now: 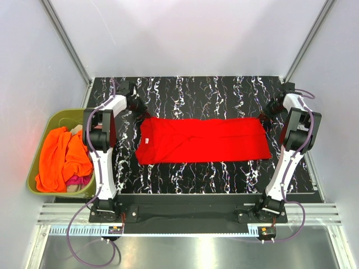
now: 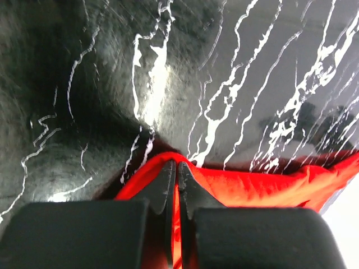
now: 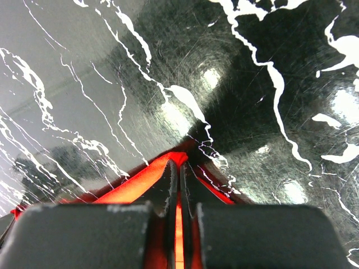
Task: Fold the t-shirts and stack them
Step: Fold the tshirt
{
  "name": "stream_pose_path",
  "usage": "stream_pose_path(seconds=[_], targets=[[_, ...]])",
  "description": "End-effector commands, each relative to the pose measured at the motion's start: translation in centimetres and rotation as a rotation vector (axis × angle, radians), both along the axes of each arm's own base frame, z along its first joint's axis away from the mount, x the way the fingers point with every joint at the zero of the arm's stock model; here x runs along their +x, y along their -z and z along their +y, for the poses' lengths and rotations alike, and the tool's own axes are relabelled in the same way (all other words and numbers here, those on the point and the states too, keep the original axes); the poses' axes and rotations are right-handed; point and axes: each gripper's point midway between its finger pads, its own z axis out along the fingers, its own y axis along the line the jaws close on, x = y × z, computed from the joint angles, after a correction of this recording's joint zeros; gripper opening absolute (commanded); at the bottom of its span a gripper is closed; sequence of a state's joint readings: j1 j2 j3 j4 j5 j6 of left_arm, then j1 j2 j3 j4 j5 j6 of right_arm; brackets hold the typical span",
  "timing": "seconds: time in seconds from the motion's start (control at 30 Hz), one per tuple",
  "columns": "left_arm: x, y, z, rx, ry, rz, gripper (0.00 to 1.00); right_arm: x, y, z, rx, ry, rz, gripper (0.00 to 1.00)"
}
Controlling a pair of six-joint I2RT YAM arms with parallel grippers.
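Jaws of the left arm (image 1: 101,145) and the right arm (image 1: 294,140) are clamped on one red t-shirt (image 1: 205,140) lying on the table (image 1: 224,92).
Each wrist view shows jaws pressed together on a strip of red cloth: the left jaws at the shirt's far left corner, the right jaws at its far right corner. Only the overhead view shows the whole shirt, spread crosswise between the two arms, and one olive-green tub (image 1: 51,116) beside the table's left edge, holding an orange t-shirt (image 1: 59,159), magenta cloth (image 1: 78,180) and beige cloth (image 1: 74,130).
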State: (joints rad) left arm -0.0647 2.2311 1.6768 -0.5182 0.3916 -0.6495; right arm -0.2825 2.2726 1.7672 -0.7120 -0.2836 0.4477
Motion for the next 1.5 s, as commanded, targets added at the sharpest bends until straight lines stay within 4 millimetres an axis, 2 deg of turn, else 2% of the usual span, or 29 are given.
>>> stream_pose_path(seconds=[0.0,0.07,0.13,0.17,0.2,0.27,0.3,0.47,0.57,0.6,0.67,0.7,0.73,0.77,0.83,0.87,0.9,0.93,0.97,1.0,1.03,1.13,1.23,1.3,1.33,1.47], targets=[[1.8,-2.1,1.2,0.044,-0.014,-0.067,0.00,0.1,1.5,-1.6,-0.090,0.034,0.037,0.00],[1.5,-2.0,2.2,0.078,-0.034,-0.067,0.00,-0.1,1.7,-2.1,-0.110,0.058,0.049,0.00],[1.7,-2.8,3.2,0.119,-0.056,-0.102,0.00,-0.2,1.7,-2.5,-0.131,0.086,0.059,0.00],[1.2,-2.3,3.8,0.128,-0.068,-0.094,0.00,-0.2,1.7,-2.6,-0.137,0.096,0.060,0.00],[1.6,-3.0,4.0,0.130,-0.076,-0.129,0.00,-0.2,1.7,-2.7,-0.140,0.107,0.064,0.00],[1.3,-2.6,4.7,0.143,-0.093,-0.132,0.00,-0.3,2.0,-3.1,-0.160,0.137,0.078,0.00],[1.7,-3.0,4.5,0.137,-0.090,-0.164,0.00,-0.3,1.8,-3.4,-0.166,0.151,0.076,0.00],[2.2,-2.2,4.1,0.116,-0.071,-0.185,0.00,-0.2,2.1,-3.8,-0.180,0.186,0.087,0.00],[2.4,-2.5,4.2,0.122,-0.064,-0.197,0.00,-0.2,2.1,-3.7,-0.177,0.188,0.088,0.00],[2.2,-2.7,4.1,0.123,-0.061,-0.195,0.07,-0.1,2.0,-3.7,-0.177,0.182,0.084,0.00],[2.0,-3.2,4.0,0.122,-0.054,-0.197,0.14,-0.2,2.1,-3.6,-0.172,0.171,0.090,0.00],[1.8,-4.1,4.3,0.140,-0.061,-0.211,0.24,-0.2,2.0,-3.6,-0.173,0.167,0.091,0.00],[1.5,-4.3,4.2,0.152,-0.057,-0.210,0.25,-0.4,2.0,-3.6,-0.176,0.163,0.099,0.02],[1.1,-5.7,4.5,0.171,-0.057,-0.226,0.26,-0.5,1.9,-3.6,-0.179,0.157,0.103,0.04],[0.6,-6.6,5.2,0.214,-0.073,-0.233,0.29,-1.1,1.6,-4.1,-0.213,0.136,0.124,0.16],[0.3,-8.3,5.2,0.219,-0.079,-0.257,0.31,-1.1,1.3,-4.3,-0.223,0.126,0.127,0.20],[0.0,-9.0,5.4,0.228,-0.090,-0.269,0.31,-1.1,0.7,-4.9,-0.261,0.110,0.125,0.24],[-0.6,-9.2,5.1,0.231,-0.087,-0.269,0.32,-1.5,0.1,-5.4,-0.295,0.105,0.138,0.33],[-0.9,-10.7,4.8,0.226,-0.085,-0.300,0.32,-1.5,-0.5,-5.8,-0.316,0.100,0.133,0.39],[-1.2,-11.0,4.4,0.222,-0.076,-0.302,0.33,-1.5,-1.2,-6.4,-0.354,0.092,0.129,0.44],[-1.7,-11.2,3.5,0.222,-0.058,-0.306,0.33,-1.6,-2.2,-6.5,-0.366,0.092,0.123,0.53],[-2.5,-12.1,1.3,0.195,-0.004,-0.326,0.33,-1.3,-4.5,-6.7,-0.380,0.089,0.087,0.71],[-3.1,-11.8,-1.4,0.124,0.068,-0.311,0.32,-1.1,-5.9,-5.7,-0.331,0.091,0.057,0.72],[-3.5,-11.2,-2.8,0.101,0.110,-0.297,0.31,-1.6,-6.0,-4.3,-0.277,0.082,0.055,0.70],[-3.7,-10.8,-3.6,0.098,0.134,-0.292,0.31,-1.8,-6.6,-4.0,-0.270,0.080,0.044,0.69],[-4.0,-9.2,-6.1,0.053,0.212,-0.258,0.29,-3.0,-6.9,-2.3,-0.221,0.049,0.042,0.59]])
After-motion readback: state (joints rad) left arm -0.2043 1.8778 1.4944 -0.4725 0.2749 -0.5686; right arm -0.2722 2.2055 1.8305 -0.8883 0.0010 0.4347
